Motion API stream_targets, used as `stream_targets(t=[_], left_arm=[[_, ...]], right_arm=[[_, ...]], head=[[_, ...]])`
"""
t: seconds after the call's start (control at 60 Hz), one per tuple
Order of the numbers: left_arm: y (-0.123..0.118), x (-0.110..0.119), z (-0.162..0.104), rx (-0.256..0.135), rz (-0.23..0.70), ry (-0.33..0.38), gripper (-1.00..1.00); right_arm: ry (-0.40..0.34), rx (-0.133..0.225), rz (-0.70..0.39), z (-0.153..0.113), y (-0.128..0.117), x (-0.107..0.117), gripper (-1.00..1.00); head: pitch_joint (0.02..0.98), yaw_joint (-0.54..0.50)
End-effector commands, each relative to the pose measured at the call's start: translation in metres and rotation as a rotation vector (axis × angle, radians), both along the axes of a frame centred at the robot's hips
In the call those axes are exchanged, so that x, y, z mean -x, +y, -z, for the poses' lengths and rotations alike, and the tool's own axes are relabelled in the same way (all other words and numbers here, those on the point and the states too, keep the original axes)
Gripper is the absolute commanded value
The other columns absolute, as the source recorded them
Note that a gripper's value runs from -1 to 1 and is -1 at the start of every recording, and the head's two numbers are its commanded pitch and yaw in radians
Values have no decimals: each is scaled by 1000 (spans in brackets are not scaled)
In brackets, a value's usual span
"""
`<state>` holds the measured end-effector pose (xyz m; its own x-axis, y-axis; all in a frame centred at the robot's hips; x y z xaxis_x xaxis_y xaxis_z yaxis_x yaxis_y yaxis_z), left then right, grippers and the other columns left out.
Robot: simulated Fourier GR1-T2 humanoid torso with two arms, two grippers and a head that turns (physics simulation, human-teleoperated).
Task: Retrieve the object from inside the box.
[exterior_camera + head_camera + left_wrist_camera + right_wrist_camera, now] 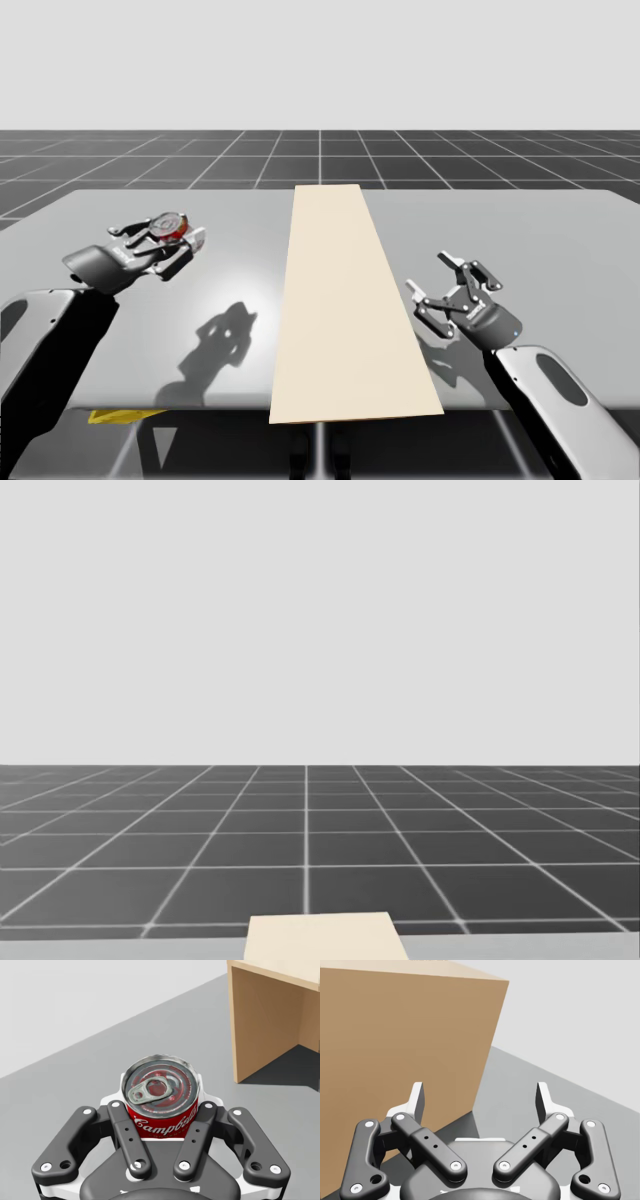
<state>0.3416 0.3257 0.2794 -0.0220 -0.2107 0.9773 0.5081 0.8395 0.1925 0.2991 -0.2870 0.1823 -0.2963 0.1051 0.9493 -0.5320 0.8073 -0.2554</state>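
Far left over the tabletop (560, 230), left claw (166, 240) is clenching the red can (160, 1091), pads pressing on both sides of its body, pull-tab lid showing toward the wrist cam. The can is sitting outside the box (345, 300), well apart from it, and judging by the shadow below it's hanging clear of the surface. Risk no. 1, imo: the pads seem to be biting only near their tips on a smooth round wall, so a quick swing or jolt could be letting it slip, w/ a drop and a roll toward the edge. Going rightward, the box is standing tall mid-tabletop, w/ what looks like an opening on the side toward the left arm. A careless sweep that way would probably be clipping its wall and shifting it. Right claw (481, 1096) is hanging released, fingers spread wide, nothing between them, near the box's other wall; drifting inward, it'd be nudging the box too.
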Motion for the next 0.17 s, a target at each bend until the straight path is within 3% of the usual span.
stream_targets(t=[0.017,0.05,0.117,0.167], left_arm=[[-12,-13,-72,-29,118,-121,1000],[-14,-15,-81,-28,120,-131,1000],[-18,-17,-95,-42,118,-149,1000],[-20,-20,-111,-50,114,-167,1000]], right_arm=[[22,-18,-13,-4,-1,-5,-1000],[29,-42,-27,-5,-1,-6,-1000],[20,-31,-32,-6,-2,-9,-1000],[34,20,-38,-10,-5,-13,-1000]], head=[[45,-30],[45,-30],[44,-31],[44,-34]])
